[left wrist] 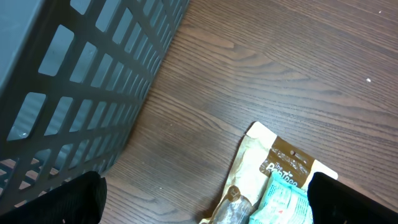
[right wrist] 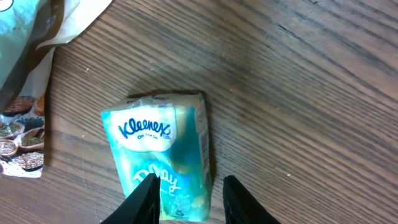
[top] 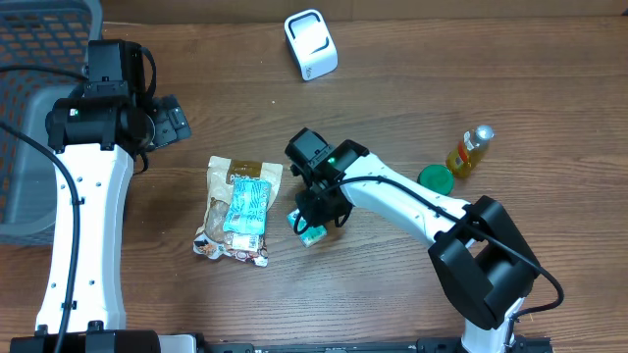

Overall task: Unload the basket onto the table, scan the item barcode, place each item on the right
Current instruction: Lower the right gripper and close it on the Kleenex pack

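Tissue pack (right wrist: 158,158): teal Kleenex pocket pack, logo side up, lying flat on the bench (top: 373,304) near its middle. It sits just right of the snack bag (top: 221,221) and directly beneath the right jaws.

Right jaws: narrowed, straddling the pack's near right corner. One finger (right wrist: 146,199) is over the wrapper, the other (right wrist: 239,199) just off its edge. Whether they pinch the pack cannot be told.

Left jaws: spread wide and holding nothing, over bare wood between the basket (left wrist: 74,74) and the top of the snack bag.

Scanner (top: 310,44): white, at the far edge, well apart from the pack.

Snack bag: beige, flat, with a teal packet (top: 245,206) on top.

Bottle (top: 471,150): yellow liquid, at the right side, with a green lid (top: 436,178) just beside it.

Basket: grey lattice, far left.
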You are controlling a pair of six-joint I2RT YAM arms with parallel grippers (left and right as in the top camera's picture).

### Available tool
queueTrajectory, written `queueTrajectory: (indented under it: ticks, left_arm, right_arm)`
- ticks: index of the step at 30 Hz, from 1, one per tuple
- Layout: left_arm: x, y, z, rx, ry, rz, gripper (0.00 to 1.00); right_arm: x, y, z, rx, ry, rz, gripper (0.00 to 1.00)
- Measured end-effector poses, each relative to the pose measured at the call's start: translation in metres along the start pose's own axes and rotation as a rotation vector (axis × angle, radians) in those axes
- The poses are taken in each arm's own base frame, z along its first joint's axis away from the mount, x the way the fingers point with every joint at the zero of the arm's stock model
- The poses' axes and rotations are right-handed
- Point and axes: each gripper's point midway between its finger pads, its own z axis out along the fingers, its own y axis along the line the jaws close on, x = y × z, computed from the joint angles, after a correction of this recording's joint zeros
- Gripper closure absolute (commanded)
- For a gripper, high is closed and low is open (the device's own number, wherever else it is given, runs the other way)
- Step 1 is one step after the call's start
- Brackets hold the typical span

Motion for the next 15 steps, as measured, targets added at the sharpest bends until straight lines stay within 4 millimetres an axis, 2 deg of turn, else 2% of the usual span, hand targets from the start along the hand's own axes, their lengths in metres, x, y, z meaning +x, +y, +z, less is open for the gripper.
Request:
queueTrajectory:
  ticks: [9,15]
  left_arm:
    - [0.000,0.000,0.000,0.000,0.000,0.000,0.00]
    - [0.000,0.000,0.000,0.000,0.000,0.000,0.00]
  right_arm:
    - [0.012,0.002,0.018,-0.039,0.019,0.001,0.73]
    - [0.014,0.006,0.020,-0.068,0.024,0.000,0.73]
